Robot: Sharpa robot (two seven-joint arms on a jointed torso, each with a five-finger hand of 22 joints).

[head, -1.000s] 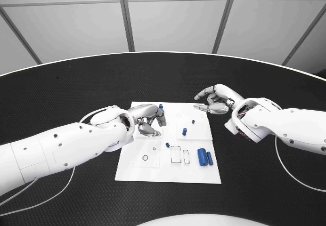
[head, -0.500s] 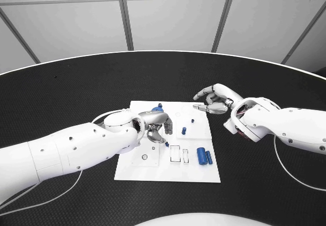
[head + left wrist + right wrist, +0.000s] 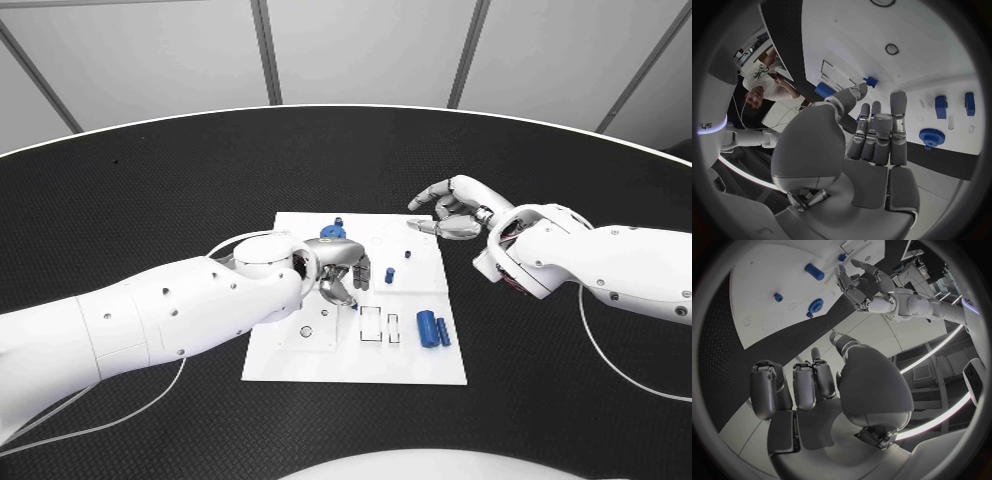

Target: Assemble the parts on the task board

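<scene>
Head view: from above, facing down at the white rectangular task board [image 3: 358, 368].
Wrist views: close behind each hand, facing it.
Shared: the board [image 3: 929, 55] [image 3: 767, 275].

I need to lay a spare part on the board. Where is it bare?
The task board is bare along its near edge, below the slots and blue cylinders. The middle is crowded: the left hand hovers there among small blue parts.
</scene>
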